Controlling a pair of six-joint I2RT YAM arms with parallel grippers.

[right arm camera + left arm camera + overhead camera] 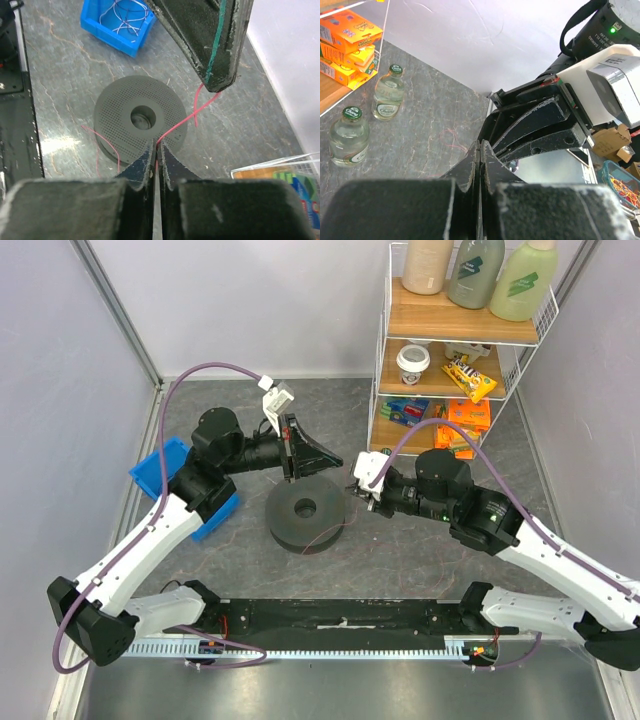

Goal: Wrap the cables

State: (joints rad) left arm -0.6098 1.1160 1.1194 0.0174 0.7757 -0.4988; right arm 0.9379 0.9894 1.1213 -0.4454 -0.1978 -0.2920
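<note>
A thin red-pink cable point(182, 122) runs taut from my right gripper point(157, 145) up to the tip of my left gripper point(216, 84). A second strand crosses it below that tip. Another length of it point(102, 145) curves round the near side of the dark grey perforated spool point(140, 120). Both grippers are shut on this cable, tips nearly touching, just right of the spool point(305, 510). The left gripper point(343, 474) comes in from the left, the right gripper point(356, 490) from the right. Pale cables point(122, 15) lie in the blue bin point(95, 27).
The blue bin point(160, 465) sits at the left under my left arm. A wire shelf point(385, 390) with bottles, a cup and snack packs stands at the back right. Two glass bottles point(350, 142) and orange boxes point(350, 40) are by it. Faint red loops point(454, 139) lie on the table.
</note>
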